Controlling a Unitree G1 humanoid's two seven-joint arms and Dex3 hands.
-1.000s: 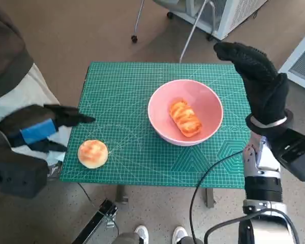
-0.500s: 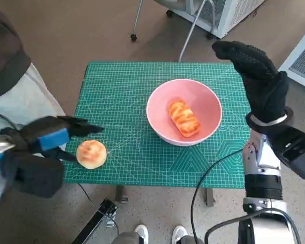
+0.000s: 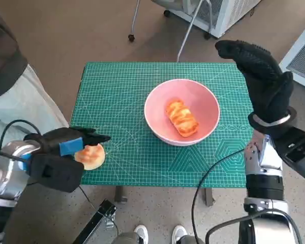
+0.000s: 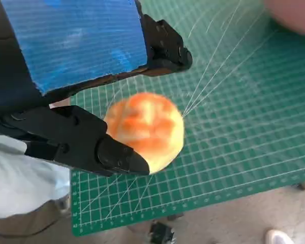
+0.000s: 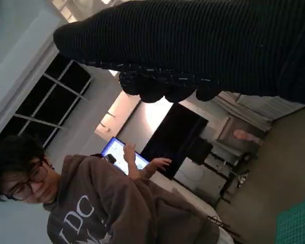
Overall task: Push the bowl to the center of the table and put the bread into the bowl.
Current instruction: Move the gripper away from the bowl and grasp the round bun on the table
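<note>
A pink bowl [image 3: 157,101] stands right of the green mat's middle, with a long glazed bread [image 3: 183,118] lying inside it. A round bun [image 3: 93,156] [image 4: 147,128] sits near the mat's front left corner. My left hand [image 3: 66,143] [image 4: 76,76] hovers over the bun from the left, holding nothing. In the left wrist view one of its fingers [image 4: 165,48] reaches past the bun on one side and another ends at the bun's opposite edge. My gloved right hand [image 3: 262,76] [image 5: 203,48] is raised beside the bowl's right side, fingers stretched out and empty.
The green cutting mat [image 3: 122,91] covers the small table. A black cable [image 3: 203,178] crosses the front right edge. Chair legs [image 3: 133,23] and a white unit [image 3: 229,12] stand beyond the table. A person's clothing [image 3: 12,86] is close on the left; a person [image 5: 117,208] shows in the right wrist view.
My left hand has come down until its fingers straddle the round bun. The right hand, bowl and breads have stayed put.
</note>
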